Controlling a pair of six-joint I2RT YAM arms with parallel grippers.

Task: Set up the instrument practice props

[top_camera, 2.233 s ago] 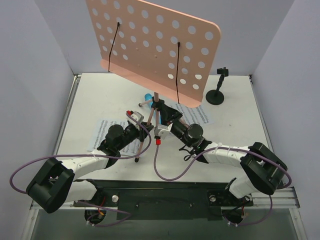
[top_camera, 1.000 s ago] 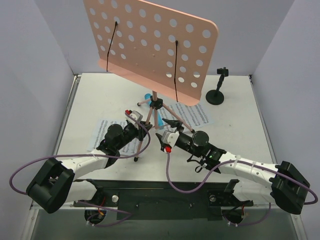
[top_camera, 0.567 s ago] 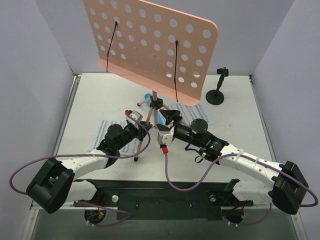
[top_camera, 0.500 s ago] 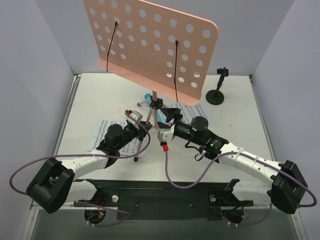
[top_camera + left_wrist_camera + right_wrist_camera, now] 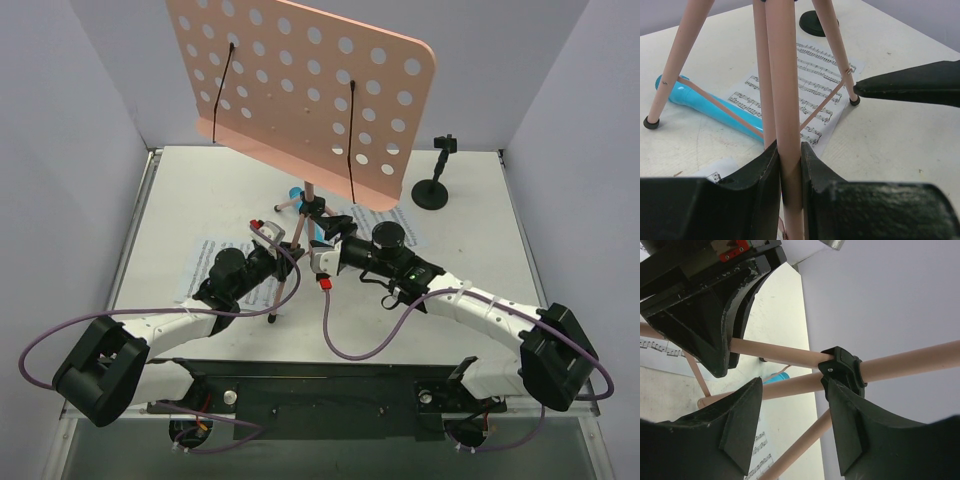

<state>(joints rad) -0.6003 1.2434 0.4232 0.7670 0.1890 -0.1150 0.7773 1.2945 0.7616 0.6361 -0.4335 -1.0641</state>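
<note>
The pink perforated music stand [image 5: 300, 95] stands upright on thin tripod legs in the middle of the table. My left gripper [image 5: 284, 250] is shut on the near leg [image 5: 785, 100]. My right gripper [image 5: 336, 230] is open just under the black tripod hub [image 5: 842, 367], with two pink legs still beyond its fingertips. The blue microphone [image 5: 710, 107] lies flat on the table under the tripod. One sheet-music page [image 5: 395, 228] lies to the right of the stand, another [image 5: 203, 265] under my left arm. The black mic stand [image 5: 432, 190] stands at the back right.
Grey walls close in the table on the left, back and right. The stand's wide desk overhangs the back half of the table. The rubber leg feet [image 5: 650, 121] rest on the table. Purple cables loop from both wrists near the front edge.
My right arm has swung forward and left to the tripod hub, and its jaws have widened. The left gripper and the stand have stayed put over the last second.
</note>
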